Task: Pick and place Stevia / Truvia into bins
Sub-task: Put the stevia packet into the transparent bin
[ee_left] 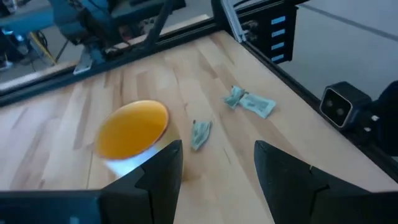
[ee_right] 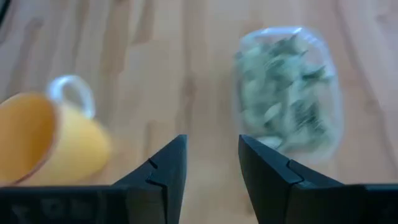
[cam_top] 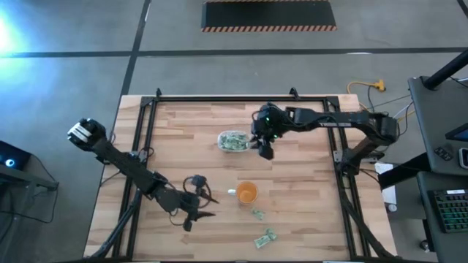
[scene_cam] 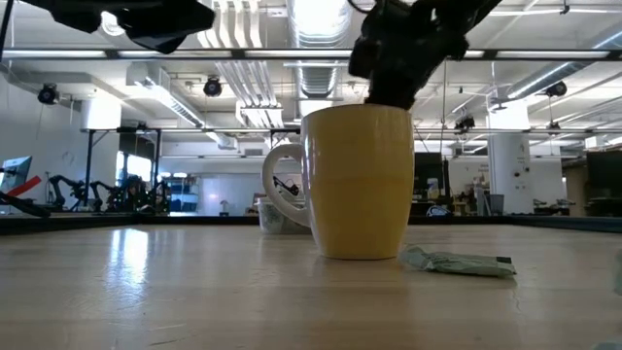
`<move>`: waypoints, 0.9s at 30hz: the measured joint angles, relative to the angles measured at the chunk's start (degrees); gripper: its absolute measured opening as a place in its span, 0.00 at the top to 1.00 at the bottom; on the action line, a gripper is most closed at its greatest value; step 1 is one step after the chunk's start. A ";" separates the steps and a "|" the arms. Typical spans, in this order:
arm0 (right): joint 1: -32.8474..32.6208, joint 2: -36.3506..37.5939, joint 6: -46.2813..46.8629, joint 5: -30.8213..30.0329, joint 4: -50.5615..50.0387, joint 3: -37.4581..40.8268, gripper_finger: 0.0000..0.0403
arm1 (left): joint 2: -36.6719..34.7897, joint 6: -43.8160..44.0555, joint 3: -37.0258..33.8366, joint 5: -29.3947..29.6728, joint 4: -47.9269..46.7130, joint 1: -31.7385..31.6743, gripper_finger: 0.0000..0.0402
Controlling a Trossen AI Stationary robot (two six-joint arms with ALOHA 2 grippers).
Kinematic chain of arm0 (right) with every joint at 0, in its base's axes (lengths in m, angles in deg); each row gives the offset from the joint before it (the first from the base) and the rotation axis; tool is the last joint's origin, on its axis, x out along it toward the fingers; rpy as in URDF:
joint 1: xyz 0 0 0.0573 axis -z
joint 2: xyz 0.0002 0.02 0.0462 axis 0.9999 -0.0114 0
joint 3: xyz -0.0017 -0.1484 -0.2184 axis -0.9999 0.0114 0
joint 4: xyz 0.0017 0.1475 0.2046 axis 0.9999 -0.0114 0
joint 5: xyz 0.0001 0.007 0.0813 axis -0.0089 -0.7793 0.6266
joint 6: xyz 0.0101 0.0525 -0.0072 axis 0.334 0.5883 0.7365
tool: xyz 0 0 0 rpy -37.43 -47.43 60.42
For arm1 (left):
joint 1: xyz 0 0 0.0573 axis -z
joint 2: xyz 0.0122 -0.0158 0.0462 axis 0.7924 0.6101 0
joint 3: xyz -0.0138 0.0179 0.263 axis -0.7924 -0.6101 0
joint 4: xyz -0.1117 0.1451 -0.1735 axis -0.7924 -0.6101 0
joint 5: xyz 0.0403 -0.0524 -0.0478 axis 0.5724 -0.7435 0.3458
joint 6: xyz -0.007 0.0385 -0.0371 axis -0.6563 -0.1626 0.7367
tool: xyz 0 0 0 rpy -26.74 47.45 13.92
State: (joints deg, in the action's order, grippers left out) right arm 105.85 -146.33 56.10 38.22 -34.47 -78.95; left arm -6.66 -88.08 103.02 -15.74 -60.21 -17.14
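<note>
The left gripper (cam_top: 196,216) hangs well above the table's left front, jaws spread and empty. Just right of it stands the orange cup (cam_top: 247,193), which in the low view hides most of what lies behind it. Two Stevia sachets (cam_top: 258,213) lie loose on the wood in front of the cup, crumpled, their print unreadable. Farther back, the clear tub (cam_top: 234,140) holds a heap of sachets. The right gripper (cam_top: 265,150) hovers just beside the tub's right end, jaws parted with nothing between them.
</note>
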 joint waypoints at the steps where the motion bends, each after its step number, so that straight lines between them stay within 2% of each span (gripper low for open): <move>1: -0.96 1.21 0.29 -0.01 -1.30 0.50 0.66 | 1.55 -1.15 0.46 -0.07 1.28 -0.03 0.55; 10: -13.55 13.25 12.88 -8.12 -2.86 9.98 0.71 | 13.40 -6.77 7.61 -1.32 2.99 -1.46 0.55; 15: -23.97 16.56 22.58 -14.76 5.45 18.05 0.72 | 14.72 -8.83 9.49 -1.51 2.58 -1.49 0.55; 22: -37.92 11.34 28.89 -20.32 26.22 26.11 0.72 | 11.68 -6.59 8.53 1.82 -1.84 -1.51 0.55; 27: -44.55 4.29 31.24 -26.73 32.28 25.73 0.72 | 10.41 -4.35 8.22 2.45 -3.86 -1.46 0.55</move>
State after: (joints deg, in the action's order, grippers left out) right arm 61.30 -142.04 87.34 11.49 -2.20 -53.22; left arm 3.75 -92.43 111.24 -13.29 -64.07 -18.60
